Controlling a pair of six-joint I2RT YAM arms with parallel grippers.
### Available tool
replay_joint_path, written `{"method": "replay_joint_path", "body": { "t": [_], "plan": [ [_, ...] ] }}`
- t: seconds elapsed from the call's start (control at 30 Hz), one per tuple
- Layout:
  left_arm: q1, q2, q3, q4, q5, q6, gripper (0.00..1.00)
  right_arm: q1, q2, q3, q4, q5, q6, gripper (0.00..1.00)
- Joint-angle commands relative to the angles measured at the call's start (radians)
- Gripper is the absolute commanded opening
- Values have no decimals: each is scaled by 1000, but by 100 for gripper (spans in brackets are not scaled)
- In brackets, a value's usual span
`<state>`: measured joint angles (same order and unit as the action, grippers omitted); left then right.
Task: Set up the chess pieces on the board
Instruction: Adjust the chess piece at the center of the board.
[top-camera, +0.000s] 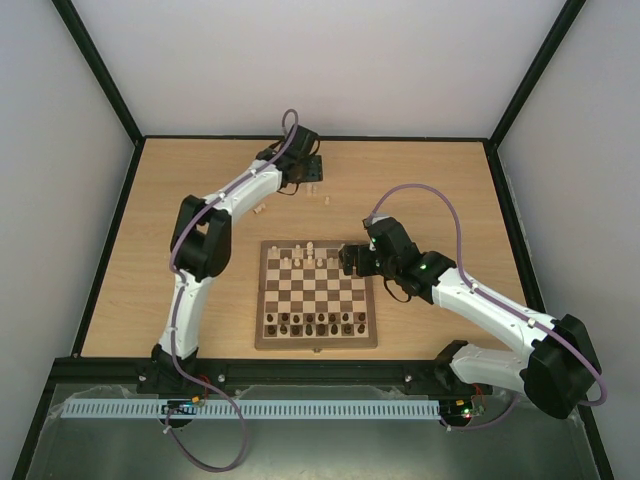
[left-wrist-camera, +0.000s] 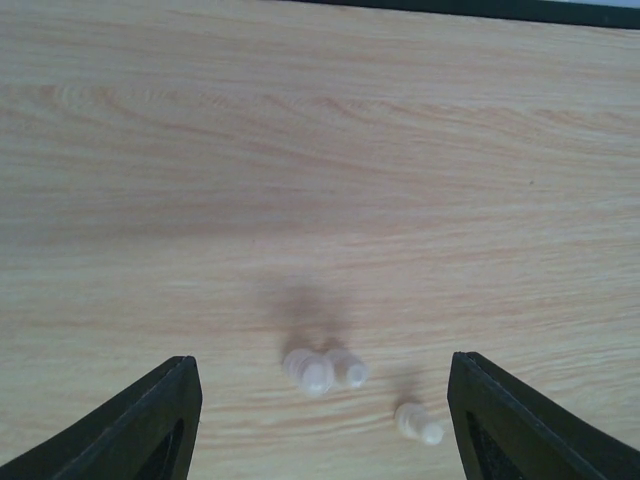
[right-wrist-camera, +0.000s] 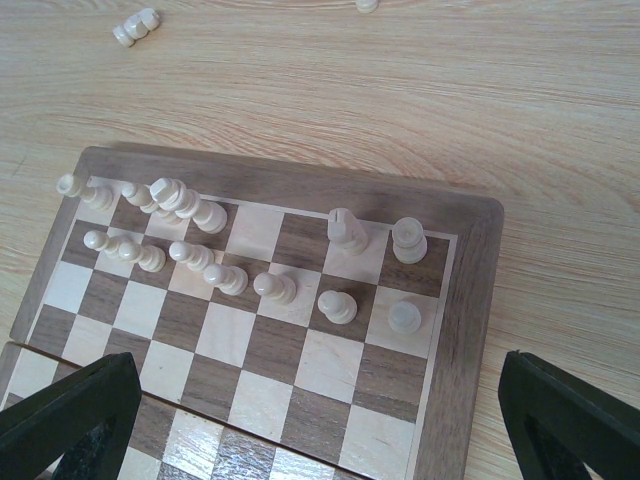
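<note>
Setup is partly done: dark pieces (top-camera: 315, 322) line the board's (top-camera: 316, 344) near rows, pale ones (right-wrist-camera: 215, 265) the far rows (with gaps). Loose pale pieces (left-wrist-camera: 322, 370) lie on the desk (top-camera: 440, 190) under the open, empty left end effector (top-camera: 314, 172). The right end effector (right-wrist-camera: 315, 380) gapes empty above the board.

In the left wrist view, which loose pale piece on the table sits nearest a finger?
The lone pale piece, set apart from the close-set pair; it lies closest to the finger on the image's right.
</note>
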<state>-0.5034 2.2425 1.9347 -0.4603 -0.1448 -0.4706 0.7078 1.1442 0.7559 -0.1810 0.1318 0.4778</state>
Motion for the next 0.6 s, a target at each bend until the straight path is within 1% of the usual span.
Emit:
{"method": "replay_joint_path", "body": {
  "t": [0.0,0.13,0.57],
  "plan": [
    [12,69,94,-61,39,27,70,-2,-13,-10,-6,6,-8,99],
    [20,109,135,-80,57,30,68,-3,-14,-10,-7,9,-8,99],
    [37,157,143,-72,88,29,64,-3,-11,-12,-4,5,-10,99]
  ]
}}
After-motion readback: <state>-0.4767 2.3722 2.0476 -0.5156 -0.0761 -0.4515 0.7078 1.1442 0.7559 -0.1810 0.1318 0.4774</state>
